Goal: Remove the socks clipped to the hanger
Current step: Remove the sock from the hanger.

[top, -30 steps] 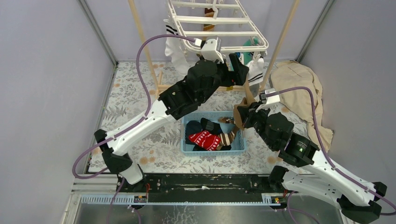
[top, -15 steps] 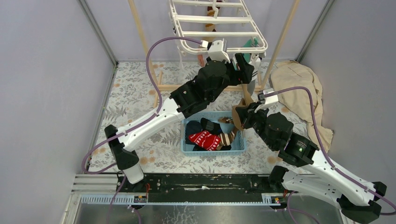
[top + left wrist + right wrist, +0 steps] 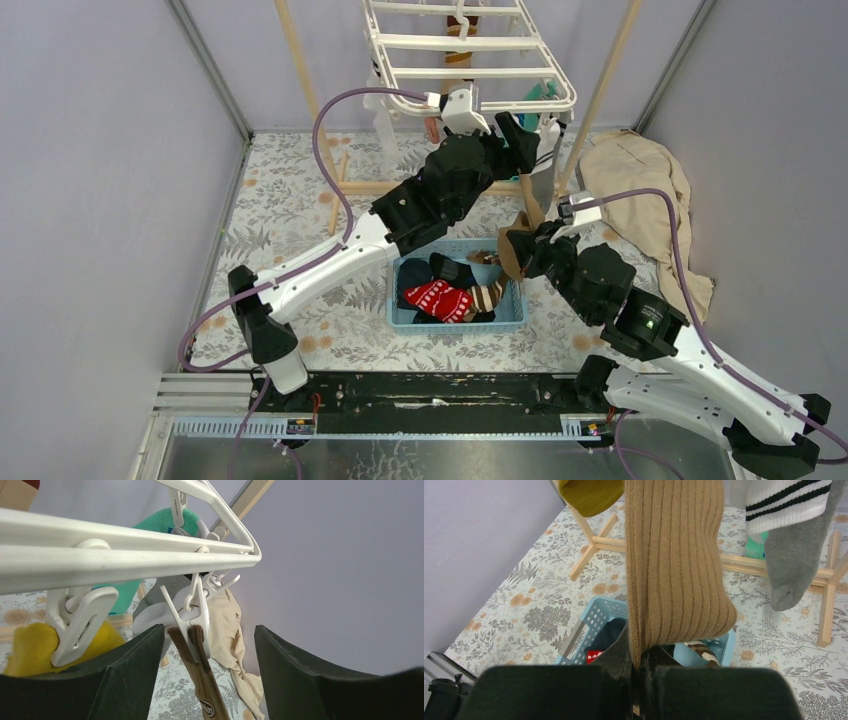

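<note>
We find only a bit of text we can read; a small oval label (image 3: 207, 710) on the brown sock (image 3: 199, 677), in the left wrist view, ends in "on".

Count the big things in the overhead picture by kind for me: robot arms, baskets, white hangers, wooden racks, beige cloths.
Arms: 2
Basket: 1
Hanger: 1
Wooden rack: 1
Beige cloth: 1
Total: 6

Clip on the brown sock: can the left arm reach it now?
Probably yes. The clip hangs between the open left fingers, nothing in between; the right fingers only hold the brown sock by its lower end.
</note>
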Robot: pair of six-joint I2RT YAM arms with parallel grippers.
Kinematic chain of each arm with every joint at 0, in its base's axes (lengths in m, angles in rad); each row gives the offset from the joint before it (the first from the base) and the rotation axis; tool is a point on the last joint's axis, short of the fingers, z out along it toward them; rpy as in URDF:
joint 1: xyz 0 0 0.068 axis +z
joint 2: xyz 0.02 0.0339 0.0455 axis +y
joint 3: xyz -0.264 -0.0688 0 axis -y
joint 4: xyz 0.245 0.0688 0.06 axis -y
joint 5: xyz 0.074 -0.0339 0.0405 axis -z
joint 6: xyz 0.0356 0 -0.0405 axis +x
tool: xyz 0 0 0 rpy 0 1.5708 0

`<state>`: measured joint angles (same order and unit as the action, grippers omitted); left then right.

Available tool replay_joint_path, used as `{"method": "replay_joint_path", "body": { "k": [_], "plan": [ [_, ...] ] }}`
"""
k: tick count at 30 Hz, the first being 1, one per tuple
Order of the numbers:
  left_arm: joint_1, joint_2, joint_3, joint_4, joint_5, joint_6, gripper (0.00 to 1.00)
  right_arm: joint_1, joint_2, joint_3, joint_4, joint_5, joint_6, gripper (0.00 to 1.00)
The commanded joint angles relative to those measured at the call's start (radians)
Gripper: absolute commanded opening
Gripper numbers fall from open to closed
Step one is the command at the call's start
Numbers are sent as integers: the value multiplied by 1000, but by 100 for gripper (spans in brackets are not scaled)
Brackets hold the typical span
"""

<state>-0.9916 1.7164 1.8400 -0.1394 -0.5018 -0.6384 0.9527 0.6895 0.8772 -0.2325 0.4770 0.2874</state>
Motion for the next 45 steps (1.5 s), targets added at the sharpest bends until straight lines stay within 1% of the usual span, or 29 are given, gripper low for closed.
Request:
{"method": "replay_joint_path", "body": {
  "k": [1, 7, 9, 12, 22, 29, 45],
  "plan": [
    [11, -22, -22, 106, -43, -6, 72, 6, -17, -1, 11, -3, -1, 0],
    [19, -32, -53, 137, -46, -12, 67, 6, -18, -6, 13, -9, 1, 0],
    [21, -39, -68, 177, -50, -13, 66, 6, -19, -6, 12, -11, 1, 0],
    [22, -41, -78, 194, -57, -14, 64, 6, -19, -7, 11, -11, 1, 0],
    [29, -59, -121, 265, -88, -17, 61, 6, -18, -14, 12, -14, 2, 0],
    [37, -59, -128, 285, -92, -20, 58, 6, -13, -17, 17, -20, 1, 0],
    [62, -22, -97, 270, -53, -34, 51, 6, 15, -18, 33, -28, -4, 0]
  ]
}}
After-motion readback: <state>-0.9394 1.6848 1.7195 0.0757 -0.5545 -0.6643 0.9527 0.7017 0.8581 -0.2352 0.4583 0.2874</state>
